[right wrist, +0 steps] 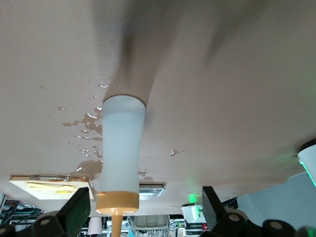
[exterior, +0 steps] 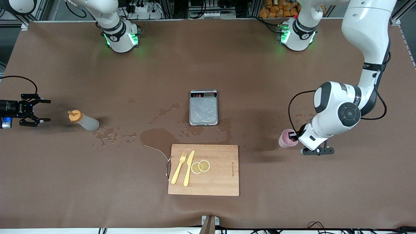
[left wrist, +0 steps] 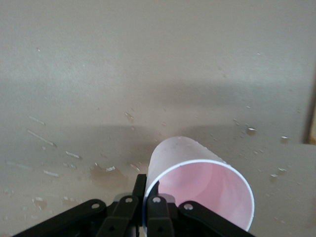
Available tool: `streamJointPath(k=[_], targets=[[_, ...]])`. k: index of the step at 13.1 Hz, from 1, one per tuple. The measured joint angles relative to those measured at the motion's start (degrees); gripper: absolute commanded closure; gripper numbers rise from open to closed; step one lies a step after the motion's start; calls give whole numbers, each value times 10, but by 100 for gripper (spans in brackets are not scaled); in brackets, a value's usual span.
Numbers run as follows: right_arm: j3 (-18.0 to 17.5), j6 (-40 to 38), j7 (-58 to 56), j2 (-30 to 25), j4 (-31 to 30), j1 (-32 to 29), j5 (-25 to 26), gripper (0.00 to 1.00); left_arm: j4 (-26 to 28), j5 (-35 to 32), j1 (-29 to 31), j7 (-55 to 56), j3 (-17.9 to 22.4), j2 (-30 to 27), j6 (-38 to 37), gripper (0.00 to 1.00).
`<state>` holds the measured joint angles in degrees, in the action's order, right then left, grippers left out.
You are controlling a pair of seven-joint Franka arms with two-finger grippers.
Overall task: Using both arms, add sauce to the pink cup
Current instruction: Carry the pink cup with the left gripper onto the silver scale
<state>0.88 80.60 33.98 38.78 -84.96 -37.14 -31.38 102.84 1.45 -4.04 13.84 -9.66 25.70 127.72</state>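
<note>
Left gripper (exterior: 295, 134): clamped on the rim of the cup (exterior: 287, 138), one finger inside the wall, one outside; thin pinch on one edge only.
Right gripper (exterior: 43, 110): jaws wide apart, raised by the table edge at the right arm's end, lined up with the bottle (exterior: 84, 121) but not touching it.
Cup: held above the mat, well away from the scale (exterior: 203, 107), toward the left arm's end and a bit nearer the front camera than the scale.
Bottle: upright, orange cap (exterior: 74, 115) on, well away from the scale toward the right arm's end.
Board (exterior: 203, 169): just on the camera side of the scale; fork, knife and lemon slices on it.
Mat (exterior: 208, 65): wet patches and droplets around the scale.
Risk 1: rim-only grip on a light tapered cup; it could swing or slip in the air.
Risk 2: the bottle is tall and narrow; an off-centre approach could tip it before the jaws close.
Risk 3: wet mat, so the bottle could slide when nudged.
</note>
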Motion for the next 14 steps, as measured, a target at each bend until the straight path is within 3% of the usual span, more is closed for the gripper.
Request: streamJointPath(k=[4,11,14], targets=[[1,2,3,6,0,-2,-15,0,0,0,0,73,-40,-22,-22,100],[1,19,21,30,0,-8,-29,0,-5,0,-7,247,-156,-40,-33,100],[0,19,25,32,0,-8,-32,0,-15,0,-25,295,-176,-40,-34,100]])
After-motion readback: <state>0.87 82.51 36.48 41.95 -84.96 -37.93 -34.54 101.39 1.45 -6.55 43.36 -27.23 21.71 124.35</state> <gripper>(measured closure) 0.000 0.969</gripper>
